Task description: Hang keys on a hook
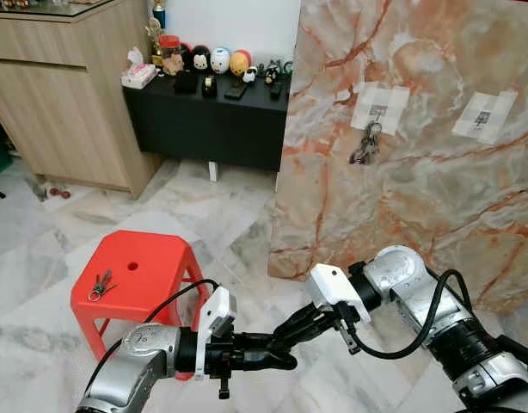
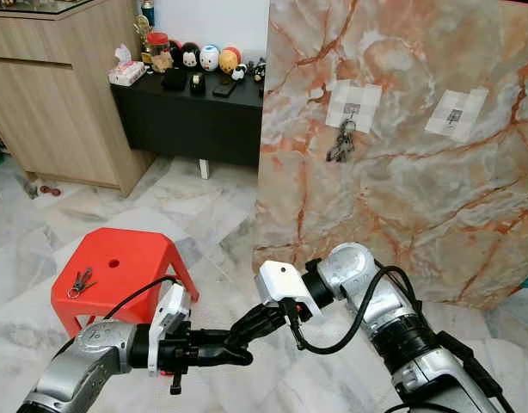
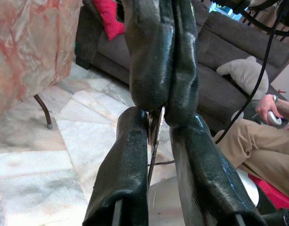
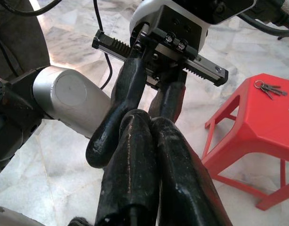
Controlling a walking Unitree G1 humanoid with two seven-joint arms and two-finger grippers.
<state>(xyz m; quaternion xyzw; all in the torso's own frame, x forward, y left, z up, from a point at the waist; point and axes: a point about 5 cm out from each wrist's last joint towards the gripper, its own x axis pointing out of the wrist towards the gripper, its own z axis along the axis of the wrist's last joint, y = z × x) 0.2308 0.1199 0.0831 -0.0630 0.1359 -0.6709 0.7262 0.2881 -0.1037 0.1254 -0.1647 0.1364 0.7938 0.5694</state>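
Low in front of me my two grippers meet tip to tip. My right gripper (image 1: pixel 285 334) is shut, and a thin metal key piece (image 3: pixel 156 127) sticks out from between its fingers. My left gripper (image 1: pixel 287 357) is open, with its fingers (image 4: pixel 128 89) straddling the right fingertips and the key piece between them. One bunch of keys (image 1: pixel 365 144) hangs on a hook on the marble-patterned board (image 1: pixel 419 198). To its right is a second hook (image 1: pixel 483 116) with nothing on it. Another set of keys (image 1: pixel 101 285) lies on the red stool (image 1: pixel 152 262).
The stool stands at my left on the marble floor. A black sideboard (image 1: pixel 212 120) with figurines and a wooden cabinet (image 1: pixel 66 95) stand at the back left. In the left wrist view a person (image 3: pixel 271 141) sits by a grey sofa (image 3: pixel 229 61).
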